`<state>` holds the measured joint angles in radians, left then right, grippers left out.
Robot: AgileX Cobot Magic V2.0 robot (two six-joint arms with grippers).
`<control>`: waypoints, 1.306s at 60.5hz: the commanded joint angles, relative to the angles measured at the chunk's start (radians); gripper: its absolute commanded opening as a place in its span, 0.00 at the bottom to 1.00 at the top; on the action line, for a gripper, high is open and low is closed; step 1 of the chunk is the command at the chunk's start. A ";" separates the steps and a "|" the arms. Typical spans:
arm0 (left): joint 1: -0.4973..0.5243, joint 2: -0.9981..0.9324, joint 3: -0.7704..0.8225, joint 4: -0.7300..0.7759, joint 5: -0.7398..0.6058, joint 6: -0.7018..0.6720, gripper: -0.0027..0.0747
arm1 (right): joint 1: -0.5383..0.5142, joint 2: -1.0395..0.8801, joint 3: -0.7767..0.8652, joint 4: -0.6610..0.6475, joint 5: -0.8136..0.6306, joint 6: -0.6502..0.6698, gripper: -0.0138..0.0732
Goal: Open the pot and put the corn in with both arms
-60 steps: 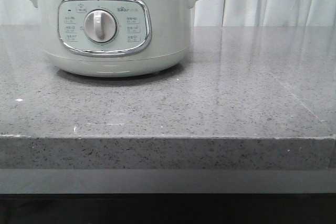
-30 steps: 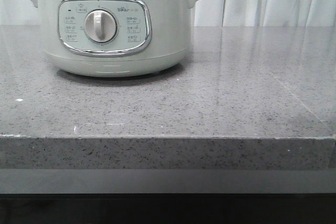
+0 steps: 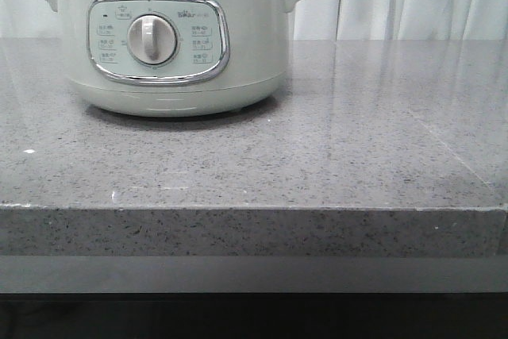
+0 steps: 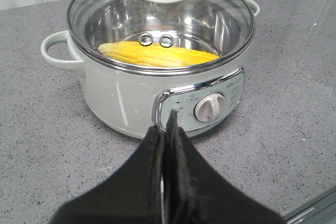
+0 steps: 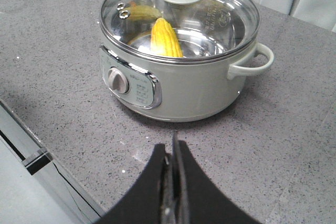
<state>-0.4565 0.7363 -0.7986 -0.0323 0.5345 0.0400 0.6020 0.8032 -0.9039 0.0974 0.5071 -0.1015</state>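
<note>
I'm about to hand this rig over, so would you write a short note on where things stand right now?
Left gripper: shut, empty, in front of the pot.
Right gripper: shut, empty, also clear of the pot.
The pot stands on the grey counter with its glass lid on.
The corn lies inside, seen through the lid.
Done, as it looks: corn in, lid on.
Left: nothing obvious; check the lid sits flat.
</note>
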 commanded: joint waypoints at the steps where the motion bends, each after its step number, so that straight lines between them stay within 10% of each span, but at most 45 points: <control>1: -0.004 -0.003 -0.027 -0.006 -0.083 -0.001 0.01 | -0.001 0.000 -0.026 0.007 -0.065 0.000 0.08; 46: 0.367 -0.673 0.753 -0.099 -0.562 -0.003 0.01 | -0.001 0.000 -0.026 0.007 -0.065 0.000 0.08; 79: 0.409 -0.762 0.810 -0.078 -0.581 -0.003 0.01 | -0.001 0.001 -0.026 0.007 -0.065 0.000 0.08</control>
<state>-0.0623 -0.0039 0.0070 -0.1132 0.0372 0.0400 0.6020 0.8032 -0.9016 0.0974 0.5071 -0.1015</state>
